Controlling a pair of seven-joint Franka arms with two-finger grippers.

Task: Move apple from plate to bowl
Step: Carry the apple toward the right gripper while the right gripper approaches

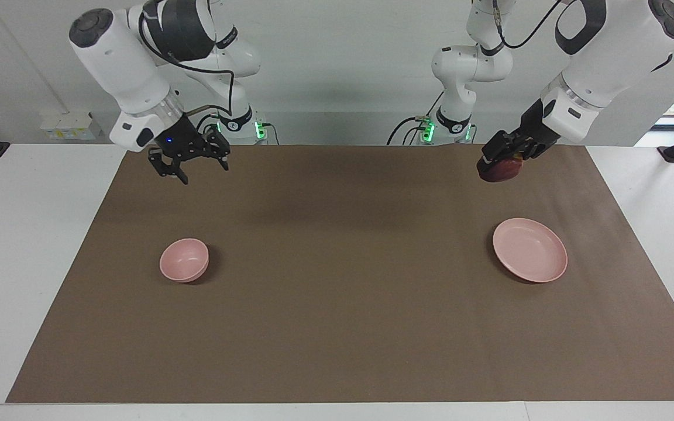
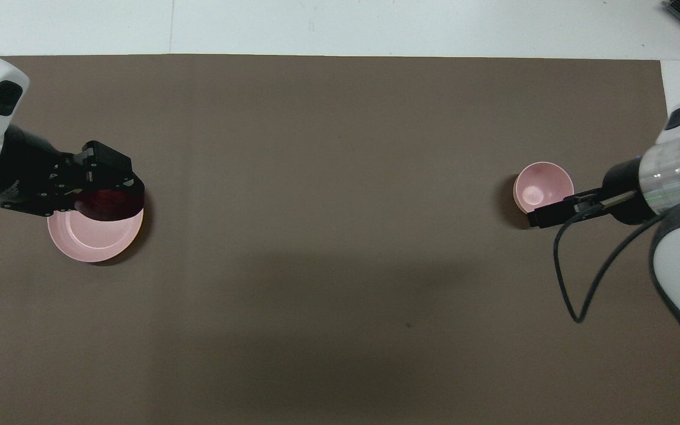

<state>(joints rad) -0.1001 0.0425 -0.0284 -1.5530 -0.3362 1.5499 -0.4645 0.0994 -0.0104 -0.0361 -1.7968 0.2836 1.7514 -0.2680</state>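
The dark red apple is held in my left gripper, which is shut on it and holds it high in the air over the rim of the plate. The flat pale pink plate lies empty on the brown mat toward the left arm's end of the table. The small deep pink bowl stands empty toward the right arm's end. My right gripper is open and empty, raised over the bowl's nearer rim.
A brown mat covers most of the white table. A black cable hangs from the right arm. Only the plate and the bowl lie on the mat.
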